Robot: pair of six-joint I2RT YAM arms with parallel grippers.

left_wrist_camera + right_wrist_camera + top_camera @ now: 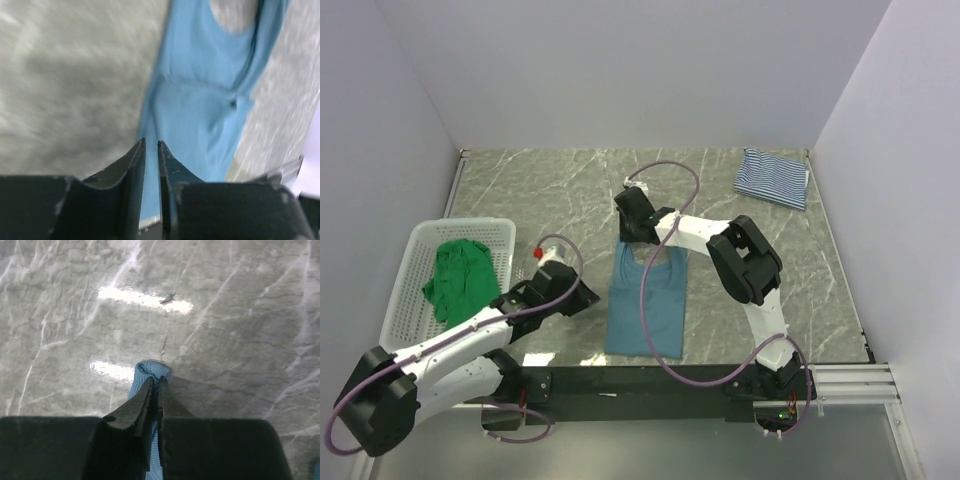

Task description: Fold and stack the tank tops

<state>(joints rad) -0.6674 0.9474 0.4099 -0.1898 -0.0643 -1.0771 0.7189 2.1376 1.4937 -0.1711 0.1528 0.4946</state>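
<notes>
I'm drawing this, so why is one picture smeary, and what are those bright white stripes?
Left wrist view: blur smears the table and the teal top. Right wrist view: sharp; the stripes are glare on the shiny table. Top view: even light, soft shadows.

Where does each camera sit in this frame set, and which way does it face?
Top external: above and behind the arms, looking down on the table; both arms show, with the left gripper and right gripper.
Left wrist: on the left arm, looking along its fingers over the teal tank top.
Right wrist: on the right arm, looking down its fingers at that top's pinched strap.
Shared: all three see the teal tank top.
</notes>
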